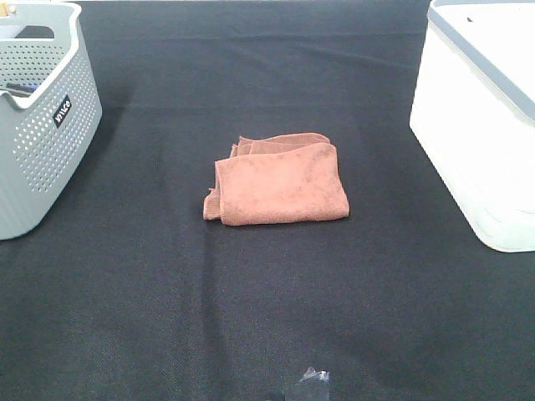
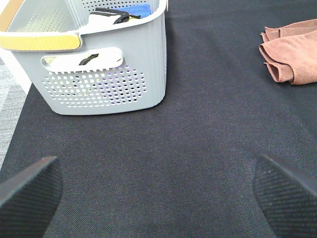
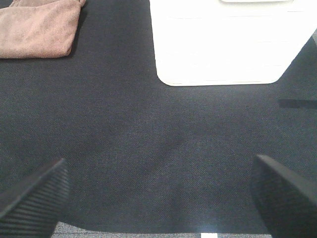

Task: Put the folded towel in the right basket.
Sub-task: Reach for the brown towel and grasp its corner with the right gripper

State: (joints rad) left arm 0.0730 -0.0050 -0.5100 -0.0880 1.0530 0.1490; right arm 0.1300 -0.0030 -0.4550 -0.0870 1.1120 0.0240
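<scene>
Both our left gripper and right gripper gape wide, holding nothing. The folded towel lies flat at the middle of the table; we judge it light, soft and floppy, best pinched through all layers at its 3 o'clock edge. Bare surface runs from there to the tall-walled right basket at 2 o'clock.

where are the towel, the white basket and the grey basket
towel [image 1: 280, 184]: exterior high view, middle of its top layer
white basket [image 1: 468, 159]: exterior high view, the side wall facing the towel
grey basket [image 1: 42, 159]: exterior high view, its perforated side wall
</scene>
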